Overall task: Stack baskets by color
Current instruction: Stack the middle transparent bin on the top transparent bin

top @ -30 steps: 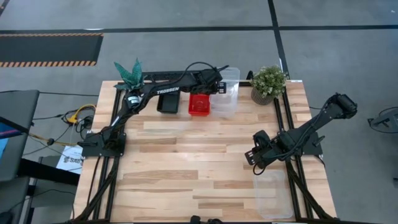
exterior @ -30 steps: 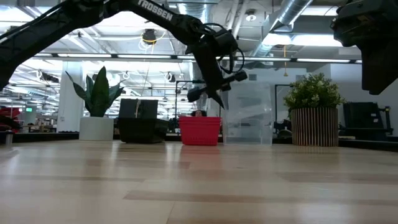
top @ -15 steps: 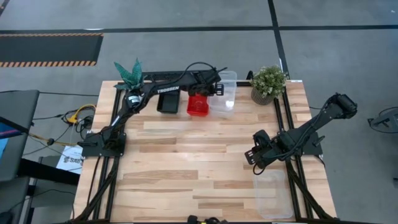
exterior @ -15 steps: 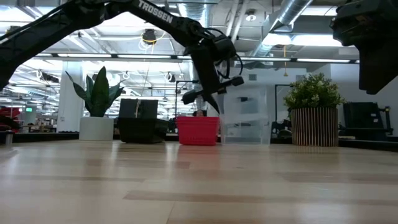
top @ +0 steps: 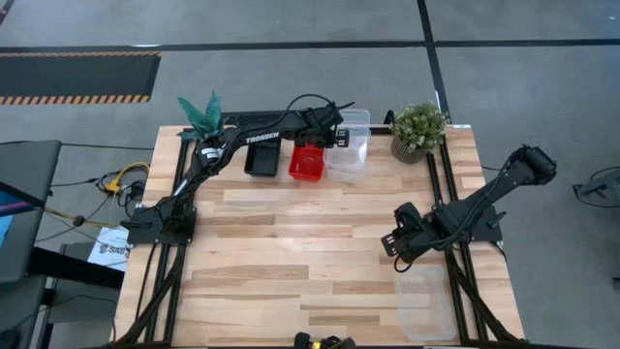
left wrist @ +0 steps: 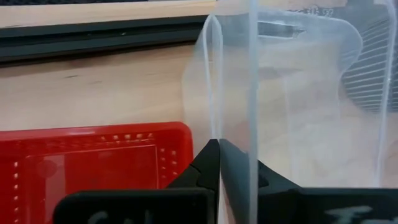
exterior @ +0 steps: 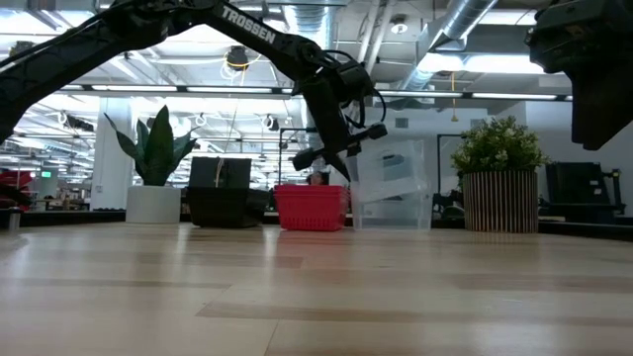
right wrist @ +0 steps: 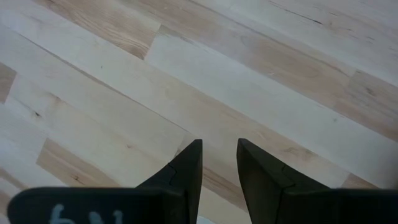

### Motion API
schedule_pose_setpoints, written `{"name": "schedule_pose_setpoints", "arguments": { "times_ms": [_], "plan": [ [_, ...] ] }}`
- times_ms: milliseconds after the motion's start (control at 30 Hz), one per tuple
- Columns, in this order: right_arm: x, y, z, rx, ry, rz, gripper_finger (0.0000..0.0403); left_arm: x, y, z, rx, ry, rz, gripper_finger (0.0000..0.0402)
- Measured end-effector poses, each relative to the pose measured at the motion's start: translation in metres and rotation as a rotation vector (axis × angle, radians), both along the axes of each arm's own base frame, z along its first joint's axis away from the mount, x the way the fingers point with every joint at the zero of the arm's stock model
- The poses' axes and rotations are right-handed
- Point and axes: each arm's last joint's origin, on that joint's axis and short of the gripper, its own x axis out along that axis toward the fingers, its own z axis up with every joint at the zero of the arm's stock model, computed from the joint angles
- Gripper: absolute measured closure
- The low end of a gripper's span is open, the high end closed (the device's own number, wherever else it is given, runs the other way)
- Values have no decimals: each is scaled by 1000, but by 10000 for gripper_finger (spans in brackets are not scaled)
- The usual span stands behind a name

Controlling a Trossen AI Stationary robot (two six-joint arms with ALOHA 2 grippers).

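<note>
- red basket (left wrist: 93, 165) is cut off by the left wrist picture's edge
- arm covers part of the clear basket (top: 351, 145) from above
- can't count stacked baskets

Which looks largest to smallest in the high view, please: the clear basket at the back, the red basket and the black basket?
1. Clear basket, held at its rim by the left claw: plainly largest.
2. Red basket and black basket: too alike to rank; the arm covers part of both.
</note>
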Motion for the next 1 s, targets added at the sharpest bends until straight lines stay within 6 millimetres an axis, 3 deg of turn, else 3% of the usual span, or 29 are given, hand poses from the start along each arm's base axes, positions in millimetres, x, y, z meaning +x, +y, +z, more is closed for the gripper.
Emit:
{"name": "schedule_pose_setpoints", "arguments": {
  "times_ms": [400, 667, 1000],
  "plan": [
    [-1, 0, 0, -4, 7, -1, 281, -2, -5, -8, -121, 23, -49, 401],
    [-1, -1, 0, -7, 13, -1, 281, -2, 0, 17, -53, 15, -38, 401],
    [-1, -1, 0, -9, 15, -1, 281, -8, -6, 13, -142, 71, -76, 402]
  ]
}}
